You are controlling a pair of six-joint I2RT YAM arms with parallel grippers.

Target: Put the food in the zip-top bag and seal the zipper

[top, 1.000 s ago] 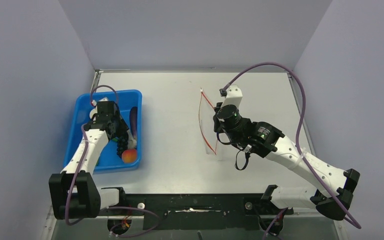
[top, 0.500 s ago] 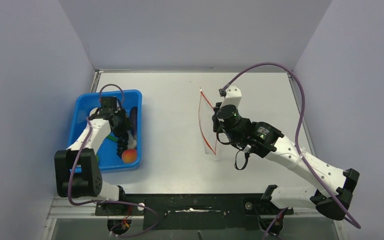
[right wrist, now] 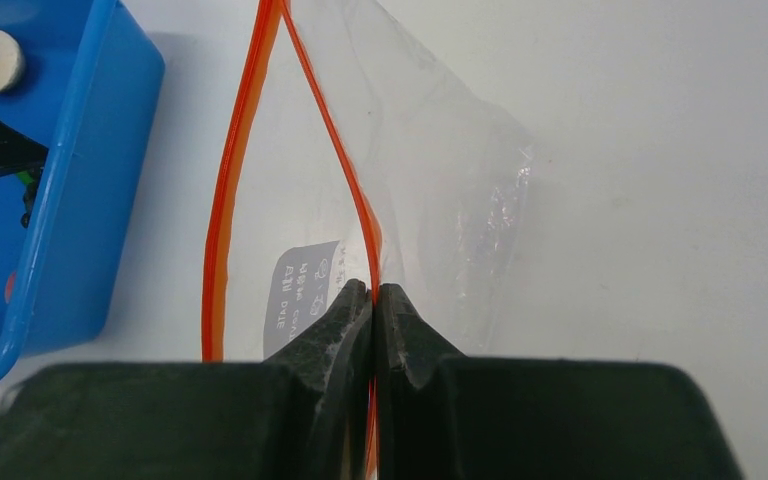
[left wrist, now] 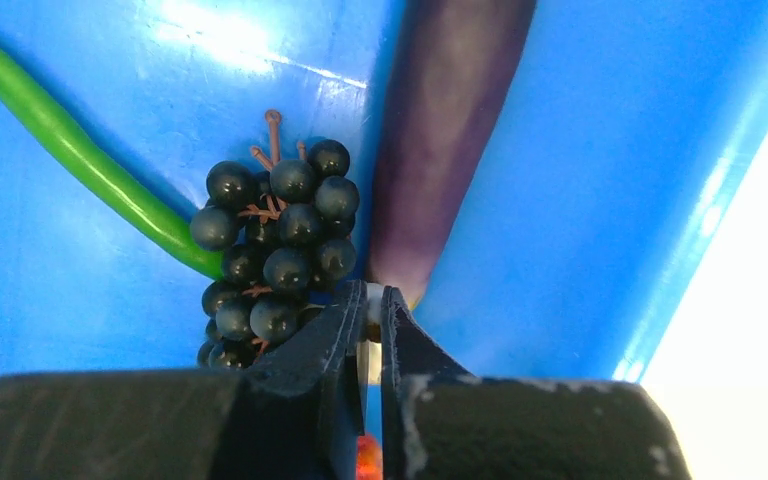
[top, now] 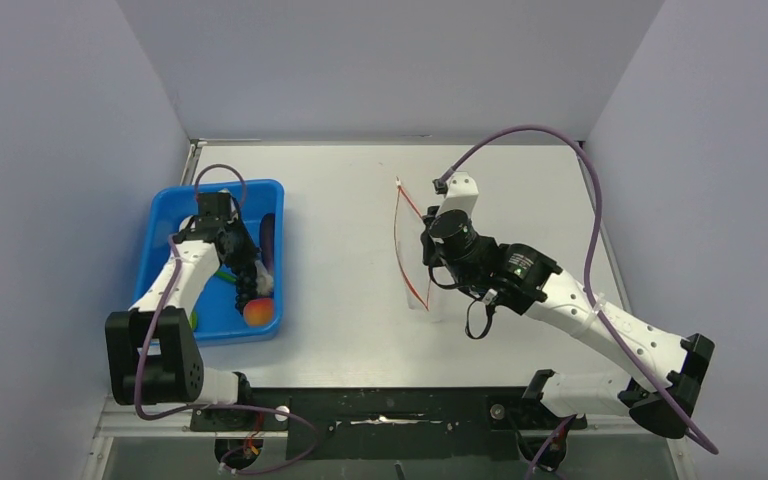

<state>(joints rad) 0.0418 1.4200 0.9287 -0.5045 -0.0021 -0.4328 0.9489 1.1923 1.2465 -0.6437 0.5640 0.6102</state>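
The bag (right wrist: 440,200) stands near the middle of the bench (top: 340,180), well apart from the food, with its mouth turned up. The red strip (right wrist: 225,220) makes an open loop, and inside I see only a white label (right wrist: 305,285), no food. The right gripper (right wrist: 373,292) is clamped on the right lip of this strip and holds the mouth open. I judge the bag very light, thin and slippery. It will fold or slide if something pushes it, so the strip, which looks like the stiffer part, is the good place to hold.

The food I can see is in the blue tray (top: 160,215) at the left. The grape bunch (left wrist: 275,255) lies between the green pod (left wrist: 80,150) and a long purple vegetable (left wrist: 440,130). The orange-red fruit (top: 257,312) is in the near corner. The left gripper (left wrist: 368,300) has its jaws together at the right edge of the bunch. Whether they pinch a berry or a stem, I cannot tell. The bunch looks light and knobby, so I would take it around the middle. The round fruit is smooth and may roll out of the fingers.
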